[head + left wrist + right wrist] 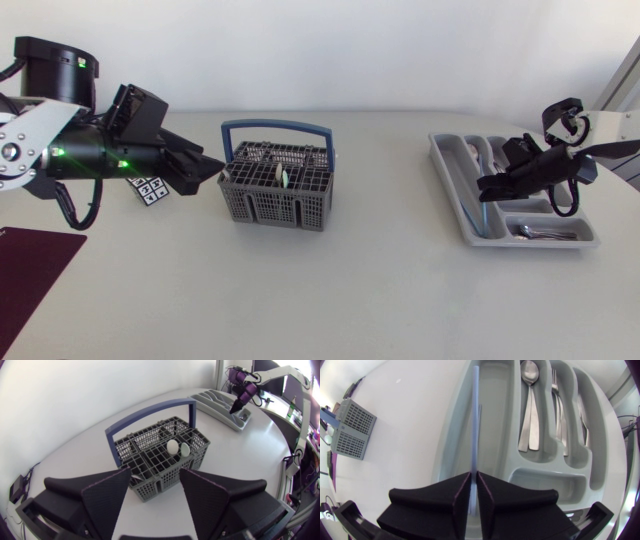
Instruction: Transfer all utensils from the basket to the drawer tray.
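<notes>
The grey wire basket [262, 204] with a blue handle stands at mid-table, white spoon heads [172, 446] poking up inside it. My left gripper [212, 168] hovers open just left of it, the basket [165, 480] ahead of its spread fingers. At the right, my right gripper [483, 190] is low over the grey drawer tray [450, 180]. Seen from the right wrist, it [474, 474] is shut on a thin pale blue utensil [475, 420] lying lengthwise in the tray's long compartment [495, 410]. Metal spoons [530, 405] and forks [560, 410] fill neighbouring slots.
A small marker card [148, 188] lies under my left arm. A dark maroon mat [30, 270] covers the front left corner. The tray [215, 402] sits close to the table's right edge.
</notes>
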### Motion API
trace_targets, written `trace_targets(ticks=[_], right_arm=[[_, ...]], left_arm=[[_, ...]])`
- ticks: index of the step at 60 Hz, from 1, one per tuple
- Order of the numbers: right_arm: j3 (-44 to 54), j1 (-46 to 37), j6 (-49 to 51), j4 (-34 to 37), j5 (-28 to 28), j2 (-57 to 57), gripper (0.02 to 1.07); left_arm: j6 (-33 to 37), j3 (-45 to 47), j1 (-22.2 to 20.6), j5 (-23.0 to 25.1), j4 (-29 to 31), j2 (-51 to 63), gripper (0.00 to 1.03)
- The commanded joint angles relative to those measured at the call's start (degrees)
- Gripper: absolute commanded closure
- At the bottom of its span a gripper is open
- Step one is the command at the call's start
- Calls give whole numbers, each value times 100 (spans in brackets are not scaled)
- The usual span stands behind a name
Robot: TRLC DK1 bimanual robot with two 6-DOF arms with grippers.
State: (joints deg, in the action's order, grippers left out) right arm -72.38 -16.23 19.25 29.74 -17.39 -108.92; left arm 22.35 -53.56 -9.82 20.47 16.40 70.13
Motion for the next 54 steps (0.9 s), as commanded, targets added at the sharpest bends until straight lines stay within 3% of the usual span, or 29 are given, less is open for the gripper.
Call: trace_targets(ticks=[1,9,15,18,41,54], right_arm=[[-39,50,-193,-64,139,-173,80],[-22,67,-219,-47,183,-182,54],[13,120,-246,-21,262,-138,25],[57,164,-281,-21,324,-68,16],[382,1008,-615,217,447,864,12],[541,2194,-1090,366,640,1602,11]], left_arm=[[59,162,-230,-43,-85,27,35],[-64,135,-538,-175,-181,150,35],[-125,144,-784,-272,-269,247,35],[-152,153,-881,-298,-340,291,35],[-1119,-190,-1215,-307,-296,774,35],[-1338,-199,-802,-298,-348,774,35]])
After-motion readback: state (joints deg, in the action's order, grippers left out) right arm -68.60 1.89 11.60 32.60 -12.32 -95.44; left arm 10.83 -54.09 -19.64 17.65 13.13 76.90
